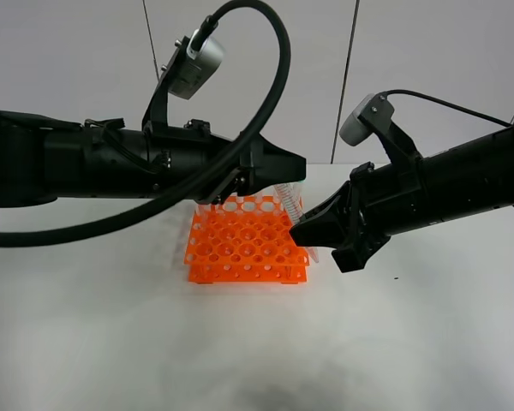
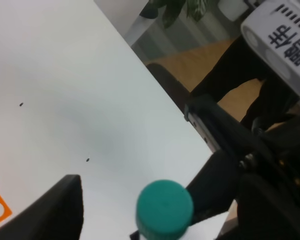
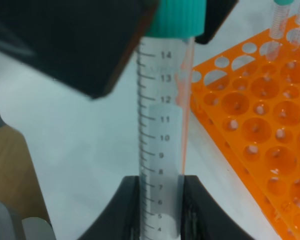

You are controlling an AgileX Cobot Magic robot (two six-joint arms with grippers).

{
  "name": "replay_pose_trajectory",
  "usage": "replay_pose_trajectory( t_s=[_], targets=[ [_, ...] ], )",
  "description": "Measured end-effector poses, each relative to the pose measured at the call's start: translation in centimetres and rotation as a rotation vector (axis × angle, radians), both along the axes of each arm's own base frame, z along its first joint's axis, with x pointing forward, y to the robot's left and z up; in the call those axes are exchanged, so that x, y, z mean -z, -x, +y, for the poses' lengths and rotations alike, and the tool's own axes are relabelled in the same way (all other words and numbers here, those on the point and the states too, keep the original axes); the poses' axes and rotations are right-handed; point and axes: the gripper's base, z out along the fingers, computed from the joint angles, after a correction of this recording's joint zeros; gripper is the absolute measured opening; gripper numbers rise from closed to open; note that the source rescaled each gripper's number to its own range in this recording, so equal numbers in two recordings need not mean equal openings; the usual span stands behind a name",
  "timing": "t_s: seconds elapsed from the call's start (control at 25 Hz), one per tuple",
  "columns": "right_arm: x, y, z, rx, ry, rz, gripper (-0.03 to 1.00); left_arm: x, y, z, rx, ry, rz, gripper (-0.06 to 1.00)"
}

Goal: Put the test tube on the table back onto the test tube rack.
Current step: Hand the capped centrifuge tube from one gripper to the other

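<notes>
The test tube (image 1: 289, 201) is held slanted in the air just off the near right corner of the orange test tube rack (image 1: 244, 244). My right gripper (image 1: 307, 235) is shut on its lower part; in the right wrist view the black fingers (image 3: 132, 205) clamp the clear graduated tube (image 3: 162, 125). My left gripper (image 1: 291, 175) is open at the tube's top, a finger on each side of the teal cap (image 2: 165, 207) with gaps between. The rack also shows in the right wrist view (image 3: 260, 135).
Other teal-capped tubes (image 3: 282, 15) stand in the rack's far holes. The white table (image 1: 257, 342) stretches in front of the rack. The table's far edge, a floor and a plant lie beyond in the left wrist view (image 2: 190, 60).
</notes>
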Motion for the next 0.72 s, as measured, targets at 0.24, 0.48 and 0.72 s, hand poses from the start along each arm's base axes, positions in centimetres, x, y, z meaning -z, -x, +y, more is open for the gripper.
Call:
replay_pose_trajectory(
  t_s=[0.24,0.48,0.72],
  targets=[
    [0.0,0.0,0.0,0.011,-0.005,0.014,0.02,-0.09,0.12,-0.08,0.015,0.009,0.001,0.99],
    [0.0,0.0,0.0,0.015,-0.007,0.018,0.02,-0.1,0.35,-0.32,0.026,0.01,0.002,0.99],
    [0.0,0.04,0.01,0.012,-0.008,0.022,0.02,-0.09,0.41,-0.39,0.028,0.009,0.001,0.99]
  ],
)
